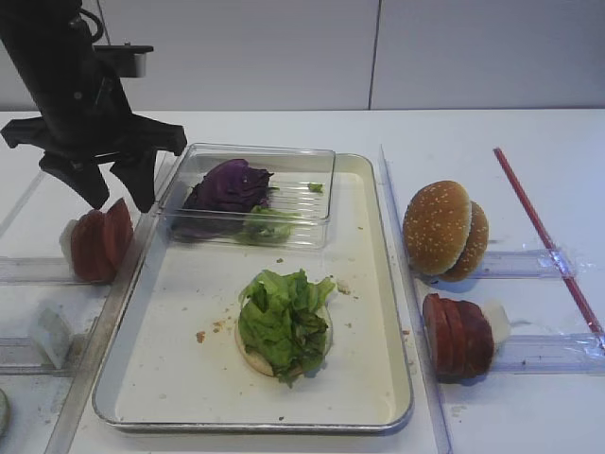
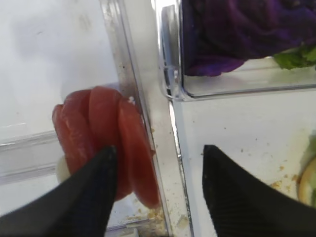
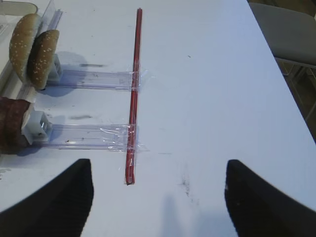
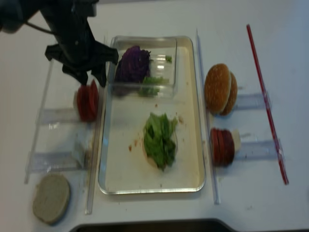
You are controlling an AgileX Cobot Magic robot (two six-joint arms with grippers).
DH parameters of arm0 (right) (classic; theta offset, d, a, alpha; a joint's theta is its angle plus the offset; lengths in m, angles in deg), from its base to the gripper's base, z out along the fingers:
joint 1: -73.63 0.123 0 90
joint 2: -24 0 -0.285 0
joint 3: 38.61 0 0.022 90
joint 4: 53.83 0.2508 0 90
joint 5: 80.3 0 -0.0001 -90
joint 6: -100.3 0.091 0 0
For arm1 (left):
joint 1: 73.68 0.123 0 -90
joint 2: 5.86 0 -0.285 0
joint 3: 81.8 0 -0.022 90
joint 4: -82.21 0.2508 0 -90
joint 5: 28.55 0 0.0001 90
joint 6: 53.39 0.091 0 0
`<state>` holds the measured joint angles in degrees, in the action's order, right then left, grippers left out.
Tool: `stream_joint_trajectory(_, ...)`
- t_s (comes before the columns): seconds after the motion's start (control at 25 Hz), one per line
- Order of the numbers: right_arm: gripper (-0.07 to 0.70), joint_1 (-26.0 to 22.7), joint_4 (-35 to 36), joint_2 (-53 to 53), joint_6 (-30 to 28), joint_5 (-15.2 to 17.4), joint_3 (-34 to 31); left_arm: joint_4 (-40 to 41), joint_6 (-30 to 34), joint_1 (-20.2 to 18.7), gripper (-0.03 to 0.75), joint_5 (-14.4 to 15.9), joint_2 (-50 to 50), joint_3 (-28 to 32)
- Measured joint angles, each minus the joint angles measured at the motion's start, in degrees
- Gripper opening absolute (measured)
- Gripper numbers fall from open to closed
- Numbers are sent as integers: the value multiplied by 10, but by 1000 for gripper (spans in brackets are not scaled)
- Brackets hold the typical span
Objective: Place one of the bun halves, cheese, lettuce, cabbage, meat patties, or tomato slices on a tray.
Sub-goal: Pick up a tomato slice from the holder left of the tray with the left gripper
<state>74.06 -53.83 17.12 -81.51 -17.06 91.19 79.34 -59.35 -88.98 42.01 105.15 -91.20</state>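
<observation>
Standing on edge in a row just left of the large shallow metal tray (image 1: 388, 312), the flat bright-red tomato slices (image 1: 99, 241) are found directly below the spread, empty left gripper (image 1: 113, 189), the nearer arm.

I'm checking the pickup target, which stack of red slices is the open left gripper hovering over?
The bright-red tomato slices left of the metal tray, under the left gripper; the darker maroon stack sits on the tray's right.

White table (image 1: 492, 142) is carrying: tray (image 1: 378, 284) at centre; clear racks (image 1: 529, 355) holding tomato slices (image 1: 99, 241) and bun halves (image 1: 444, 229); red straw (image 1: 544, 232) lying right.
</observation>
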Motion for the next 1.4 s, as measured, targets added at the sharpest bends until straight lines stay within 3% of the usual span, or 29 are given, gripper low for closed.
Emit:
stream_joint_trajectory(0.24,564,0,0,0,1,0,0,0,0,0,336,-1,26,0)
stream_joint_trajectory(0.64,564,0,0,0,2,0,0,19,-1,0,86,-2,28,0)
stream_joint_trajectory(1.4,564,0,0,0,2,0,0,-15,-23,0,78,-1,-44,0)
